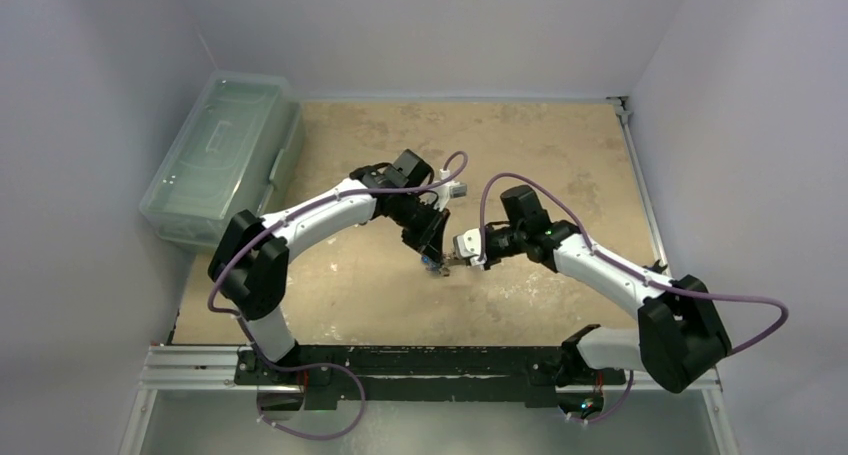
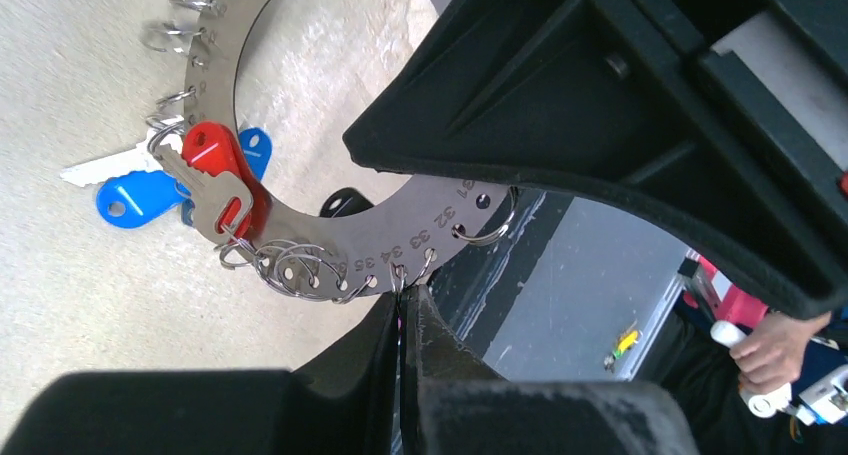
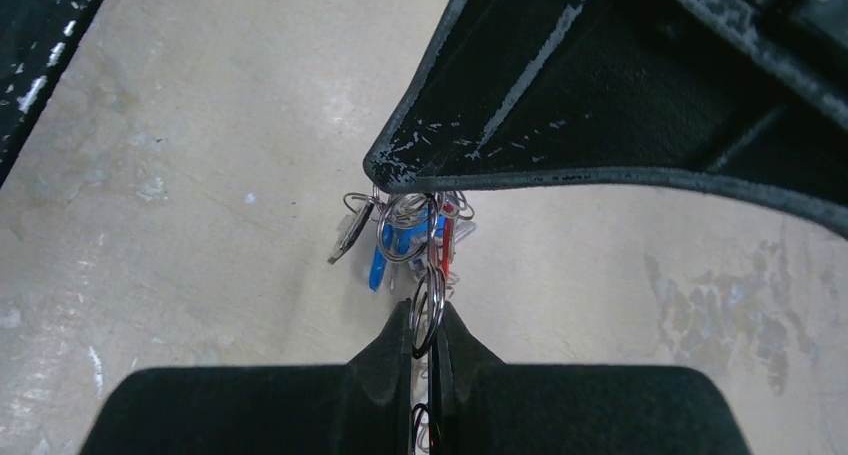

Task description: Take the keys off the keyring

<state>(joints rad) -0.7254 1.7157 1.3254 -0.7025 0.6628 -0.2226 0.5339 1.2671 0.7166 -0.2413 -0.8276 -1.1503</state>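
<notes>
1. A tan, worn table top [image 1: 560, 155] with pale blotches is shown, closed in by plain grey-white walls [image 1: 420, 25].
2. A clear lidded plastic bin [image 1: 220, 155] is set at the far left edge of the table, well apart from both sets of jaws.
3. Past the near edge, to the right of the left gripper [image 2: 403, 293], a dark rail and a grey floor are seen. A person's hand [image 2: 775, 347] is closed round a white handle there.
4. Both arms are bent inward, so that the two sets of jaws meet tip to tip over the middle of the table.
5. The keyring [image 2: 330, 230] is seen as a flat silvery band with a row of small holes along its outer rim. Engraved numbers run from 31 to 35, and thin wire loops are threaded through many of the holes.
6. The left gripper's jaws are clenched, with their tips pressed on the keyring's outer rim beside the mark 34. The band curves up and away directly ahead of them.
7. The keys [image 2: 210, 150] are bunched on the band up and to the left of those tips. One red plastic head, blue heads and a plain silver key are shown.
8. The right gripper [image 3: 428, 320] is pinched tight on a split ring [image 3: 414, 313], which is held upright between its tips.
9. Just beyond the right tips the keyring is viewed edge-on, with blue and red keys hanging under the other gripper's black tip.
</notes>
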